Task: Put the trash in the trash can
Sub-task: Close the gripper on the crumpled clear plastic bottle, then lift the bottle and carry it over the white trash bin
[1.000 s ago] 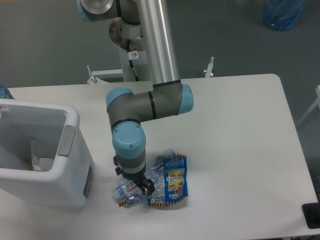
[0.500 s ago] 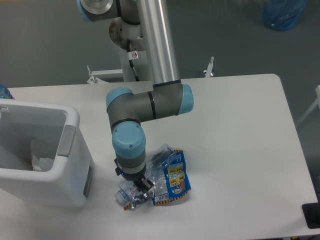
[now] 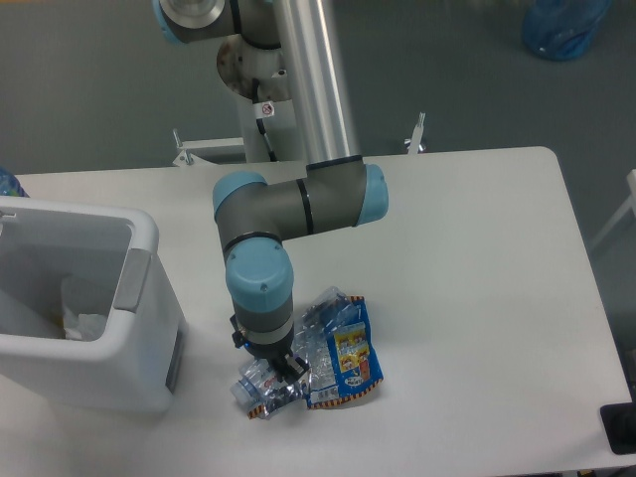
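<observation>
Crushed bottle (image 3: 260,386) sits directly under my gripper (image 3: 281,370) near the desk's front edge, long axis toward the trash can (image 3: 149,328); can't tell finger state.

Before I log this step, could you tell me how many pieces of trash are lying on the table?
2: a crushed clear bottle under the gripper, and a blue snack wrapper beside it on its right. Smaller scraps may be hidden underneath.
</observation>
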### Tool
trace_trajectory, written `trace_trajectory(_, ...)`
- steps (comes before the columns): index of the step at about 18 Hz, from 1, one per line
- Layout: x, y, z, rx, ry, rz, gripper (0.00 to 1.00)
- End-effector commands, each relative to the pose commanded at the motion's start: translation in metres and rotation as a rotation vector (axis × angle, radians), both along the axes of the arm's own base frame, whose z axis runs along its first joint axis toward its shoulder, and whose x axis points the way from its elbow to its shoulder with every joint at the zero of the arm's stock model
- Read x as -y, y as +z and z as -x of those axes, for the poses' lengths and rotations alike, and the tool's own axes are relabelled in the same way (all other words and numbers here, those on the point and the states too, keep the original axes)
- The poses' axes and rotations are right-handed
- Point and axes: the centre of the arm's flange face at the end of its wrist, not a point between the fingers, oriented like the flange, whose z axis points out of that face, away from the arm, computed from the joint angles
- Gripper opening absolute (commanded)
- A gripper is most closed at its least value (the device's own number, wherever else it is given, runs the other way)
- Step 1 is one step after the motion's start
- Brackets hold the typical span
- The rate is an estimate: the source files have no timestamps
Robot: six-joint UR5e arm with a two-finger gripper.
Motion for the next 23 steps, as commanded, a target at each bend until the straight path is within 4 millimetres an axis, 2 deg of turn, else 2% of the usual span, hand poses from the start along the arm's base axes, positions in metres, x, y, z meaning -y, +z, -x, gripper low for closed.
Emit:
trace_trajectory(1,-0.002,0.016,0.005,0.007,0.012,-0.046,0.56)
trace_trajectory(3,0.002,0.036,0.026,0.055,0.080,-0.135,0.56)
trace_trajectory(4,0.003,0.053,0.033,0.071,0.100,-0.186,0.56)
trace_trajectory(6,0.010,0.112,0.046,0.092,0.149,-0.327,0.56)
trace_trajectory(9,0.003,0.173,0.061,0.137,0.232,-0.491,0.57)
trace_trajectory(11,0.003,0.198,0.066,0.154,0.264,-0.569,0.57)
trace_trajectory(13,0.003,0.215,0.065,0.184,0.289,-0.638,0.57)
trace_trajectory(15,0.008,0.242,0.051,0.200,0.292,-0.689,0.57)
trace_trajectory(18,0.009,0.268,0.027,0.207,0.276,-0.719,0.57)
trace_trajectory(22,-0.002,0.302,-0.032,0.216,0.202,-0.752,0.57)
trace_trajectory(23,-0.007,0.303,-0.047,0.231,0.195,-0.750,0.57)
